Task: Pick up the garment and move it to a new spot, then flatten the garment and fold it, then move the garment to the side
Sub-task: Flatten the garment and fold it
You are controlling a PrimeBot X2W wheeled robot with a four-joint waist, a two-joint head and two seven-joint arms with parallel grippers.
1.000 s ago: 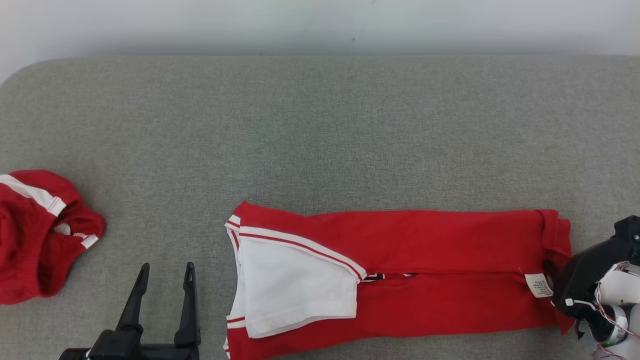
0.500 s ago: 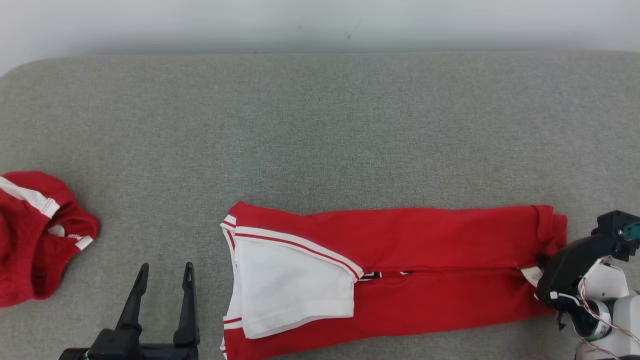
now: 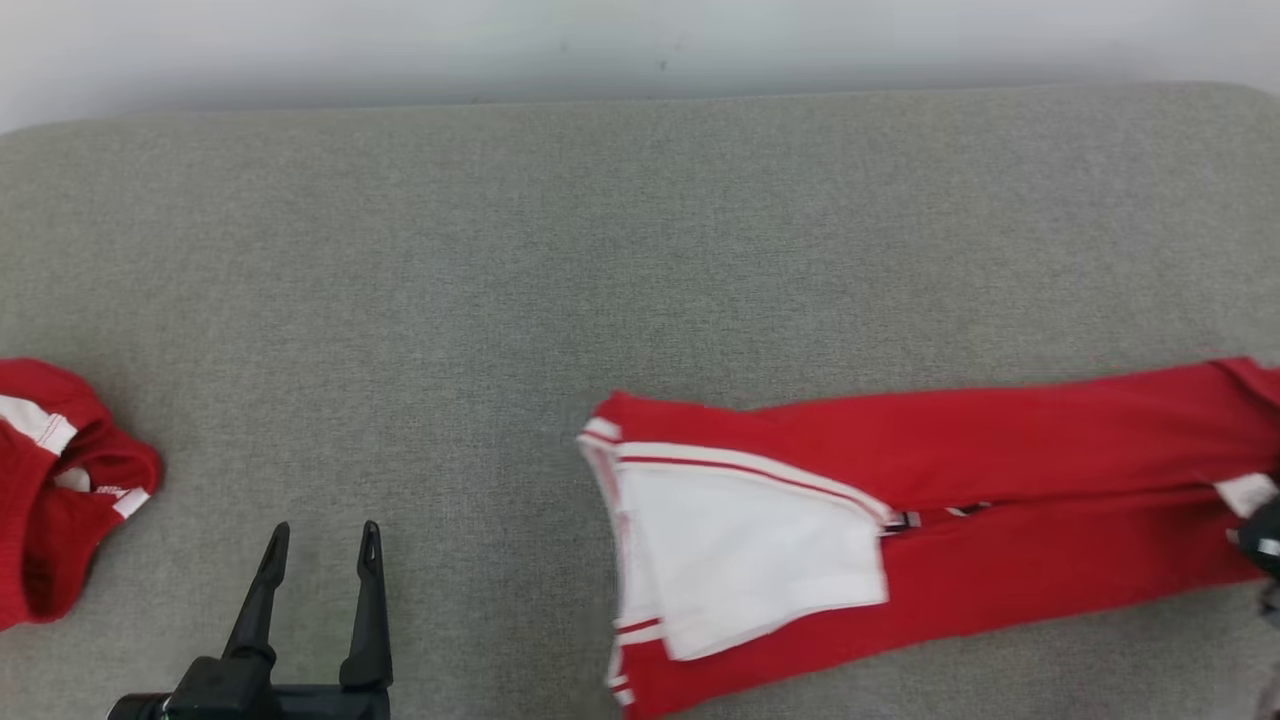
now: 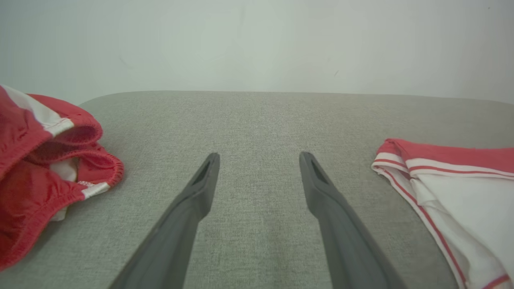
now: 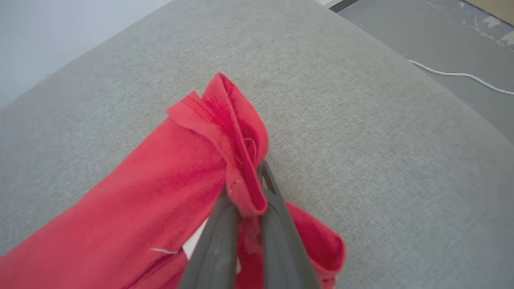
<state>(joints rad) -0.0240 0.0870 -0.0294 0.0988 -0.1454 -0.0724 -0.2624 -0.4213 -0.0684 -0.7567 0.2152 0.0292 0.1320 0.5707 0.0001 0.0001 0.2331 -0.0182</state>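
Note:
The garment [image 3: 1000,470] is a long folded red top with a white panel and striped trim at its left end, lying on the grey padded table [image 3: 600,250]. My right gripper [image 5: 245,180] is shut on the rolled red hem at the garment's right end, which stands lifted off the cloth surface. In the head view the right gripper [image 3: 1268,525] is a dark bit at the right edge, by the white label. My left gripper [image 3: 324,528] rests open and empty at the lower left, apart from the garment's striped end [image 4: 453,188]; its fingers [image 4: 200,188] spread wide.
A second red item with white trim [image 3: 50,490] lies crumpled at the table's left edge, also red item [image 4: 40,172]. Past the table's rounded right edge is grey floor with a white cable [image 5: 461,74]. A pale wall runs behind the table.
My right gripper has shut on the garment's right end and pulled it rightward; the whole garment slid right across the table. The left gripper stayed put. The head view shifted slightly.

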